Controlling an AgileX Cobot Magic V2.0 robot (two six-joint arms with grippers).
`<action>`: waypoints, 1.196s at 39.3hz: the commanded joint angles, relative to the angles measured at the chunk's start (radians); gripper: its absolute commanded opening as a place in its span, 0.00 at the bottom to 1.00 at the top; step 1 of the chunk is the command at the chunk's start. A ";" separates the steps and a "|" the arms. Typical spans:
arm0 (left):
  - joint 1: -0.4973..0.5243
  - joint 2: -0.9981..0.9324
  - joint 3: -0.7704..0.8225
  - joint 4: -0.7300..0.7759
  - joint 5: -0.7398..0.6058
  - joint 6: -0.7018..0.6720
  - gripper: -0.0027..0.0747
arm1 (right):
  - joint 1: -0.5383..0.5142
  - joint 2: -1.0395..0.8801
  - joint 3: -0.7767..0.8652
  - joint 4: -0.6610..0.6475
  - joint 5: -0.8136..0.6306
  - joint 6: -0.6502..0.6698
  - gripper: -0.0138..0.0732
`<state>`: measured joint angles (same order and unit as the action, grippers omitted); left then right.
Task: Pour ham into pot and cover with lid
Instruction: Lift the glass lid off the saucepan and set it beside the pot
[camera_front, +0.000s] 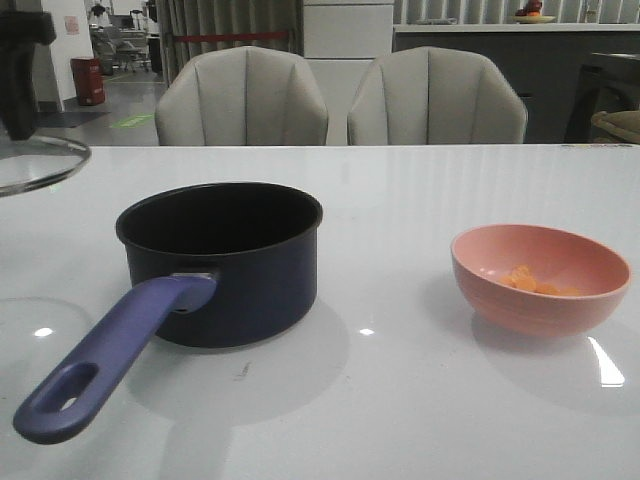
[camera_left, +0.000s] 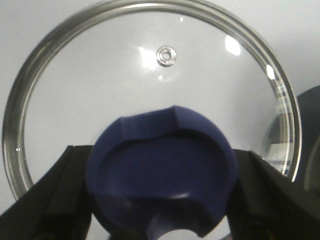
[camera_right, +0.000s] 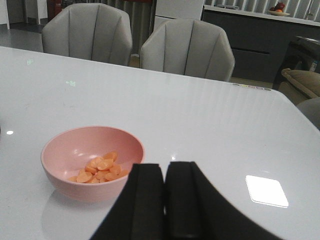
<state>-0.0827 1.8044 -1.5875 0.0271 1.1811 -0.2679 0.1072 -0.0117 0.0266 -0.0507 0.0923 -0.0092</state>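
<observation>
**A:** So, where is everything sitting on the white table?

**B:** The navy saucepan is standing upright left of centre, its blue-purple handle reaching toward the near left corner. The ham is lying as a small orange heap inside the pink bowl, which is sitting well apart from the pot on the right. Bare tabletop is lying between them and out to the far edge, where two grey chairs are standing.

**A:** And the lid?

**B:** The glass lid is hanging above the table at the far left, only its right rim showing in the front view. From the left wrist, the left gripper is clamping the blue knob, one dark finger on each side. The metal rim is showing nearly full circle, and a dark edge of the pot is peeking in just beyond it.

**A:** What is the right gripper doing?

**B:** The right gripper is hovering near the bowl with its two fingers pressed together, grasping nothing. The bowl's rim is lying just beside them, and open table is stretching beyond it to the far edge.
</observation>
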 joint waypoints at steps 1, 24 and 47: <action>0.044 -0.059 0.041 -0.063 -0.093 0.068 0.18 | 0.000 -0.019 -0.005 -0.013 -0.074 -0.003 0.33; 0.146 -0.009 0.290 -0.132 -0.356 0.178 0.27 | 0.000 -0.019 -0.005 -0.013 -0.074 -0.003 0.33; 0.144 -0.004 0.290 -0.132 -0.288 0.180 0.77 | 0.000 -0.019 -0.005 -0.013 -0.074 -0.003 0.33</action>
<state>0.0652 1.8584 -1.2702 -0.0928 0.8945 -0.0903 0.1072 -0.0117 0.0266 -0.0507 0.0923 -0.0092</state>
